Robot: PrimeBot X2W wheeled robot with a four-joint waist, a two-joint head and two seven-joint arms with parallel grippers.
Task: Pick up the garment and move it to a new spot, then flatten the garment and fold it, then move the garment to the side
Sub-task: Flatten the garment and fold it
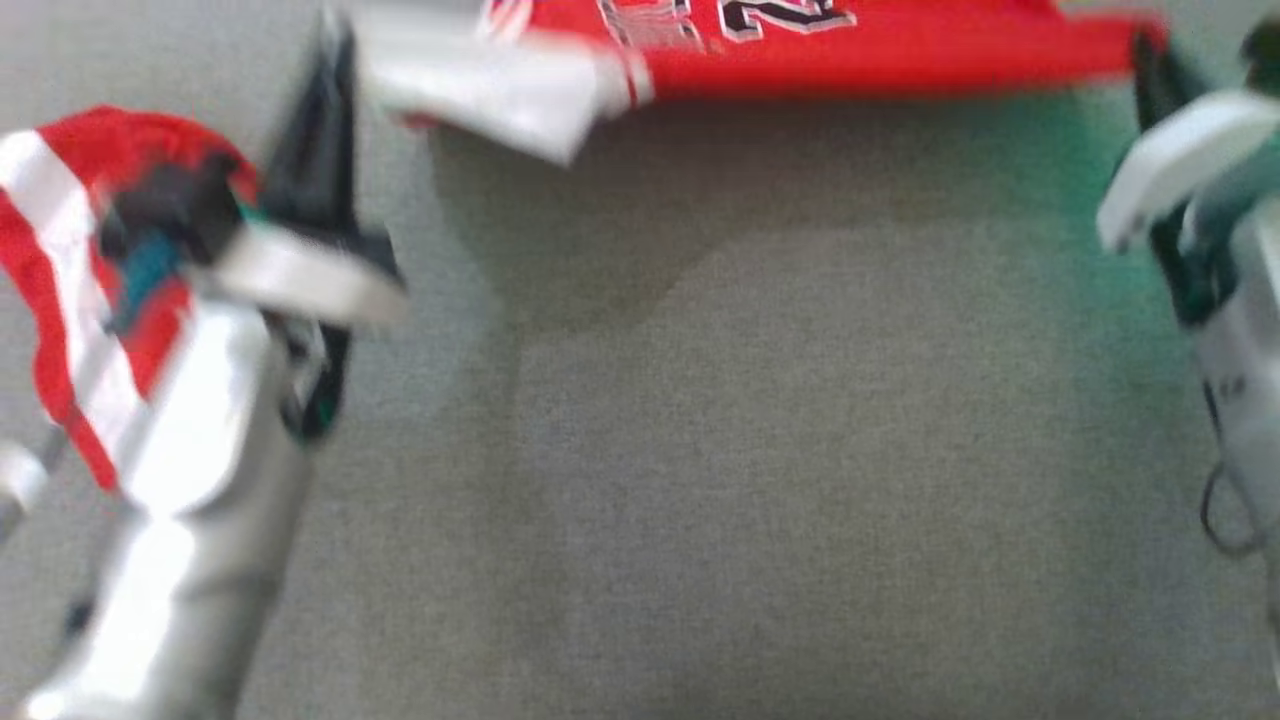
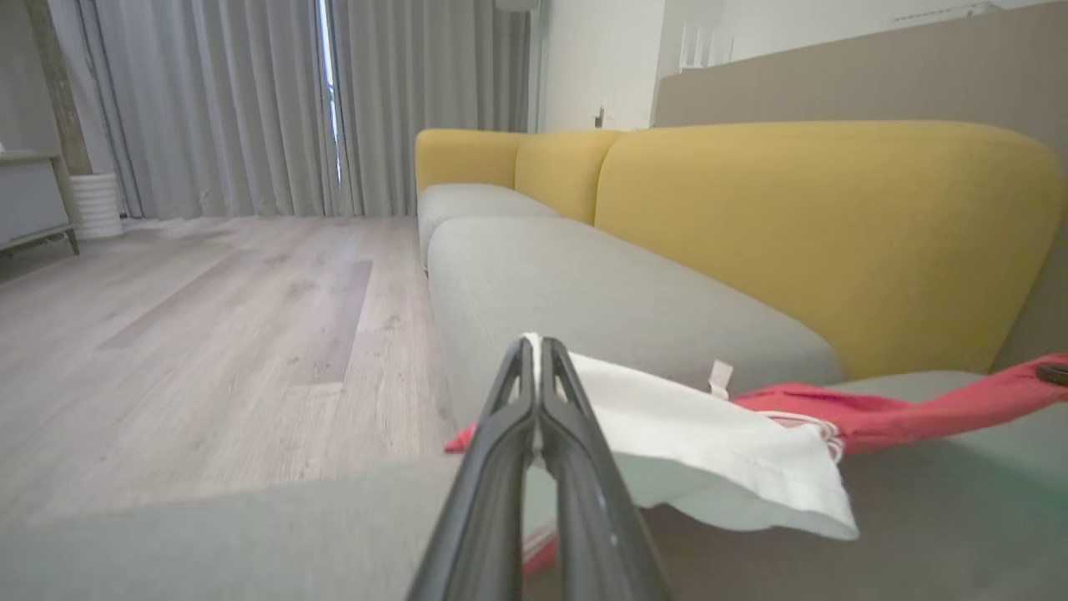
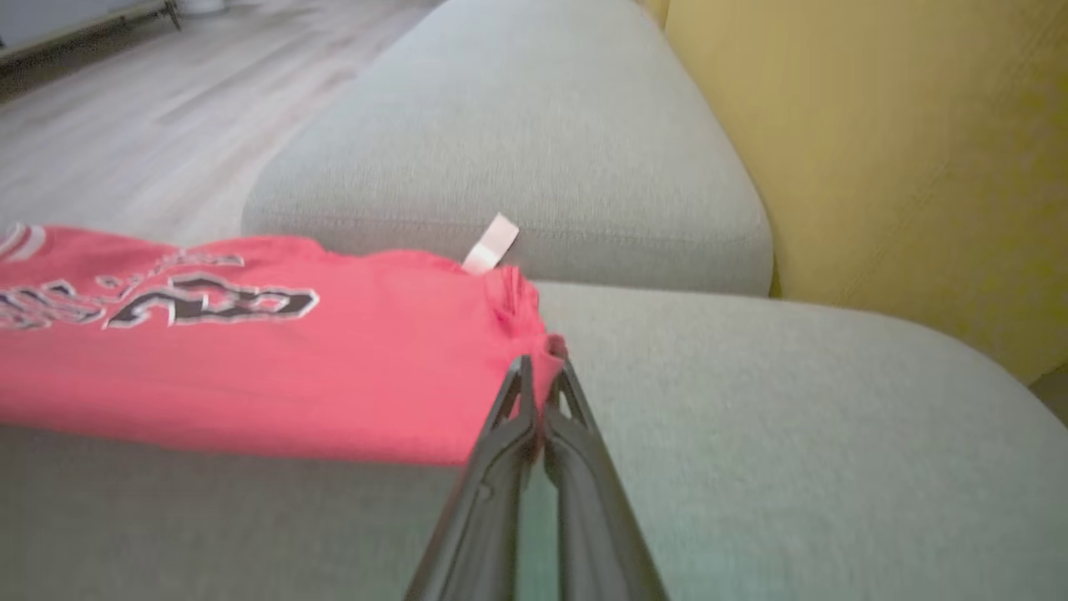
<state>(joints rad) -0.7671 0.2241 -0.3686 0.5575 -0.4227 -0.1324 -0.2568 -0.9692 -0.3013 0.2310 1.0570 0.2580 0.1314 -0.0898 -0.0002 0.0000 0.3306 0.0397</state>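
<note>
a sofa (image 2: 601,284) with grey woven seat cushions and three rounded mustard backs (image 2: 818,234) is seen. one red garment (image 3: 250,367), soft knit with black-and-white lettering and a white sleeve (image 2: 717,442), is held stretched just above the seat between two grippers. the left gripper (image 2: 534,346) is clamped on the white sleeve's edge and the right gripper (image 3: 541,367) is pinched on the opposite red corner, both pairs of slim dark fingers being closed on cloth. one small white tag (image 3: 492,242) is seen sticking up from the red edge
</note>
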